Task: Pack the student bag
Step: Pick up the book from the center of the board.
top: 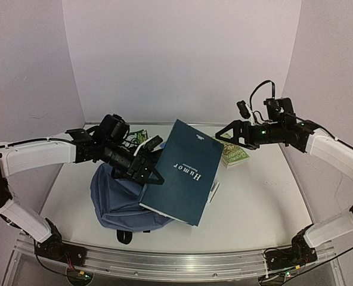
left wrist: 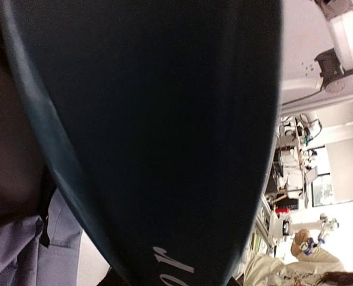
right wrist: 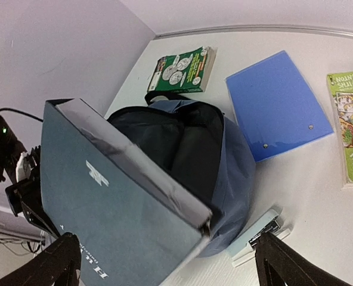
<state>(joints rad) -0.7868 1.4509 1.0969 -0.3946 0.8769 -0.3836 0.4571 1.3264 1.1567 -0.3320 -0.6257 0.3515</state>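
The student bag (top: 118,205) is a slate-blue backpack lying left of centre, its black-lined mouth (right wrist: 182,149) gaping open. Over it a dark teal hardback titled "Humor" (top: 183,173) is tilted up, its lower corner hanging past the bag's front. My left gripper (top: 145,169) is shut on the book's left edge. The cover (left wrist: 164,131) fills the left wrist view and hides the fingers there, with bag fabric (left wrist: 15,250) at the lower left. My right gripper (top: 227,134) hovers off the book's upper right corner, open, its fingers (right wrist: 284,262) wide apart and touching nothing.
A flat blue notebook (right wrist: 278,104) lies beside the bag. A green book with coins on its cover (right wrist: 182,70) sits by the back wall. A yellow-green book (top: 233,155) lies under the right gripper. A small white-and-black stapler-like item (right wrist: 260,233) rests beside the bag.
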